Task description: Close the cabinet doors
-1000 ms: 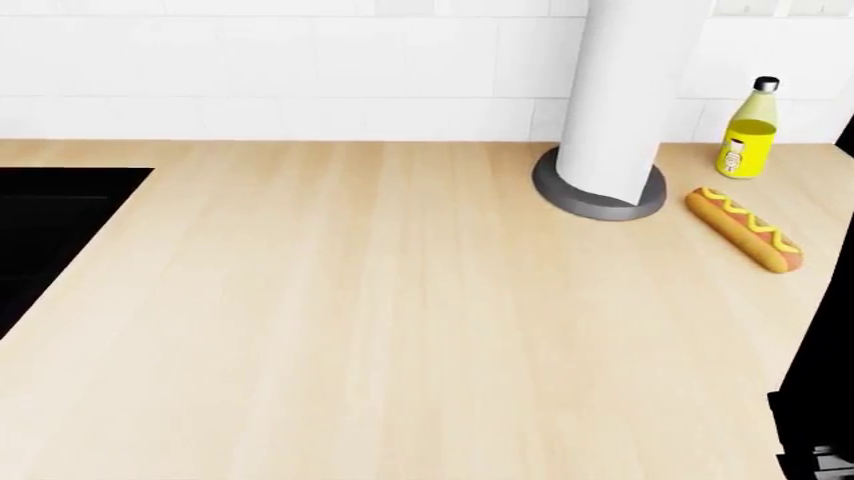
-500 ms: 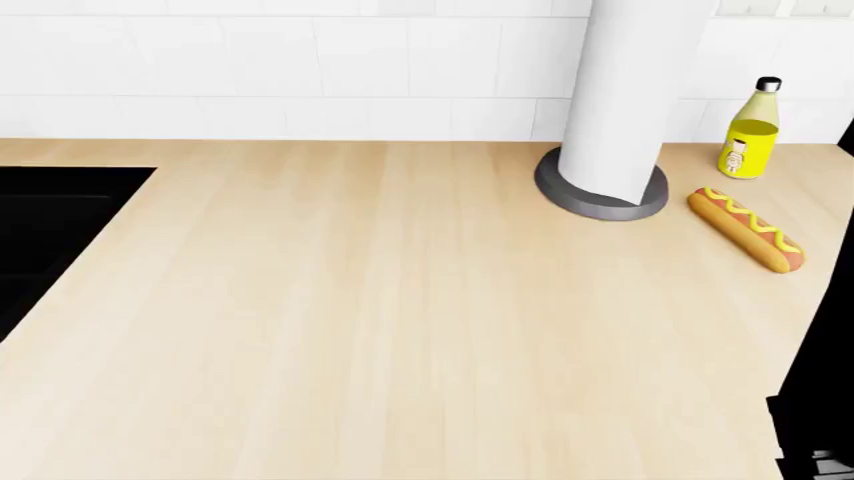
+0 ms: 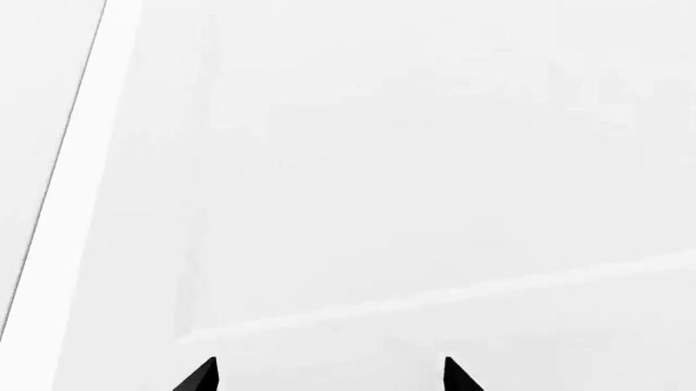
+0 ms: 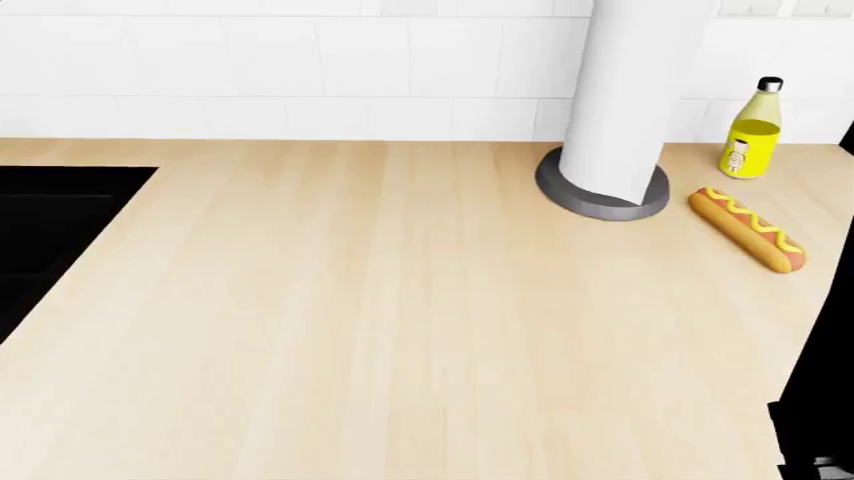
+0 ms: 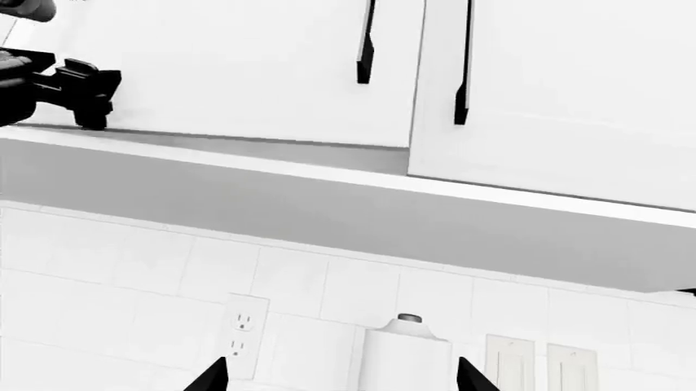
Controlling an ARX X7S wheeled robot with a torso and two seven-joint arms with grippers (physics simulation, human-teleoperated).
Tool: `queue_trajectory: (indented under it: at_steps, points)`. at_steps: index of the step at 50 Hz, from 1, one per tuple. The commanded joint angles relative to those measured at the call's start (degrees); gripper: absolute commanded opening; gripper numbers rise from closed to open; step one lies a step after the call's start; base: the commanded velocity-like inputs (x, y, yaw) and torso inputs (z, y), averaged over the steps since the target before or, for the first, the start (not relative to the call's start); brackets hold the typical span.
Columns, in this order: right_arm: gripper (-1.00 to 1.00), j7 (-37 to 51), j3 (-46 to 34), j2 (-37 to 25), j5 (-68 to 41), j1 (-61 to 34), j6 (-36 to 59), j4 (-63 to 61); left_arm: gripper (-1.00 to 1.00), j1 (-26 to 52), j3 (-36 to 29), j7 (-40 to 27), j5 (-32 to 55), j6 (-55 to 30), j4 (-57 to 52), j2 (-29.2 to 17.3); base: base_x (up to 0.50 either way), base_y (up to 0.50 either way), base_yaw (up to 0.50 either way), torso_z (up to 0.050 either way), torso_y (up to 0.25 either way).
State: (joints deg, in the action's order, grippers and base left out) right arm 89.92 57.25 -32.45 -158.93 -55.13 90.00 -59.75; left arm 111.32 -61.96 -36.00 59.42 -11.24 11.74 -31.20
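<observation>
While the head camera looked down on a pale wooden countertop [image 4: 374,320], the white upper cabinet doors with black bar handles [image 5: 522,90] showed only in the right wrist view, above a grey underside and white tiled wall; the left-hand door stood slightly proud of its neighbour. The right gripper [image 5: 341,376] pointed up at them, its two black fingertips spread wide with nothing between them. The left gripper [image 3: 326,376] faced a plain white panelled surface [image 3: 413,163] at close range, its tips likewise apart and empty. On the counter, a tall white paper-towel roll on a grey round base [image 4: 607,150] stood near the wall, a yellow squeeze bottle with a black cap [image 4: 753,130] beside it, its contents not discernible, and a mustard-striped hot dog [image 4: 747,230] lay just in front. A black recess [image 4: 54,230] cut into the counter's left edge.
</observation>
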Motion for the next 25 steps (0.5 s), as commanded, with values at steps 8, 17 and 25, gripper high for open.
queue_trajectory:
  at_steps: [8,17,25]
  points:
    - [1.0,0.1,0.5,-0.2,-0.5,0.1,0.0,-0.2,1.0,-9.4,-12.6,6.2,15.9,-0.1,3.3,4.8,0.0,0.0,0.0,0.0,0.0]
    - [1.0,0.1,0.7,-0.2,-0.7,0.3,0.0,-0.2,1.0,-9.9,-12.6,6.3,15.7,0.0,3.4,4.9,0.0,0.0,0.0,0.0,0.0]
    - [1.0,0.1,0.2,-0.1,0.0,0.3,0.0,-0.2,1.0,-9.9,-12.2,6.2,15.8,0.0,3.5,4.9,0.0,0.0,0.0,0.0,0.0]
